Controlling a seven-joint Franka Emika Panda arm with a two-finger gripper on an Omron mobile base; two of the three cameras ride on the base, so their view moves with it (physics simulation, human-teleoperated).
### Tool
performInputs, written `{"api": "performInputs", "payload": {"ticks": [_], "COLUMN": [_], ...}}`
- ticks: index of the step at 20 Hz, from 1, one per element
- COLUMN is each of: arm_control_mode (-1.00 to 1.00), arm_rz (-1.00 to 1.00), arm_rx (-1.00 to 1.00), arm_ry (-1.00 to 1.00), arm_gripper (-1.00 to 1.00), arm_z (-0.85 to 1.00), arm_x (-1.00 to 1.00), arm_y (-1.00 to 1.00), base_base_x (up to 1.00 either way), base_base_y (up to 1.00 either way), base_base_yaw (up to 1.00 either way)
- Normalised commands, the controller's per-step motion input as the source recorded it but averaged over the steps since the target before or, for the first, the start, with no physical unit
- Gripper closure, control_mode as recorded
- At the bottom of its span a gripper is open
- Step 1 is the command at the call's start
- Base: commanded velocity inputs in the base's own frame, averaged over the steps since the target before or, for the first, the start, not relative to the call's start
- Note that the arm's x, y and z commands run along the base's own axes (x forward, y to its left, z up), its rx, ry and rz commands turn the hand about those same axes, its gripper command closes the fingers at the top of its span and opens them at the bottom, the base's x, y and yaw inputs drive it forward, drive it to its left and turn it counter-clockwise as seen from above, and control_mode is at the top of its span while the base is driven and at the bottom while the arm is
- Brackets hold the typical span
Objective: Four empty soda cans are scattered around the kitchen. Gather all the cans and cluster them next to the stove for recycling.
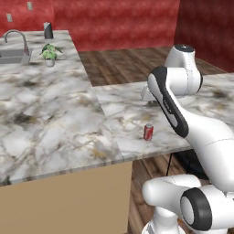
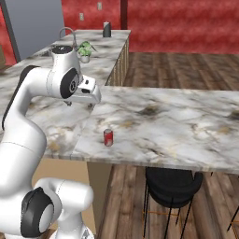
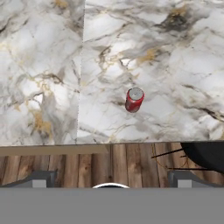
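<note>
A home kitchen: a marble surface [image 1: 55, 114] runs across the frame, with a sink [image 1: 13, 55] and curved faucet [image 1: 16, 36] at upper left, red walls [image 1: 119, 20] behind, and wooden flooring [image 2: 186, 70].

Marble-topped bench [image 1: 55, 119] in L shape, grey-white with brown veining, tan panel below. Sink [image 1: 13, 55] with curved faucet [image 1: 17, 36] at far end. Small potted plant [image 1: 50, 54] in white pot beside sink. Dark cylindrical container [image 1: 48, 30] near wall. Black stool [image 2: 170, 186] under bench overhang. Wood plank floor [image 2: 177, 70]. Red walls [image 1: 119, 20].
</note>
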Motion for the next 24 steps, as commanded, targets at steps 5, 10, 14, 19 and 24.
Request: {"api": "performInputs", "payload": {"ticks": [5,10,14,19,24], "arm_control_mode": [1.0,1.0,1.0,1.0,1.0], "arm_rz": [0.0,0.0,0.0,0.0,0.0], "arm_rx": [0.0,0.0,0.0,0.0,0.0], "arm_ry": [0.0,0.0,0.0,0.0,0.0], "arm_gripper": [-1.0,-1.0,-1.0,-1.0,-1.0], "arm_z": [0.0,0.0,0.0,0.0,0.0], "arm_x": [0.0,0.0,0.0,0.0,0.0], "arm_y": [0.0,0.0,0.0,0.0,0.0], "base_base_x": [0.0,0.0,0.0,0.0,0.0], "base_base_y": [0.0,0.0,0.0,0.0,0.0], "base_base_yaw": [0.0,0.0,0.0,0.0,0.0]}}
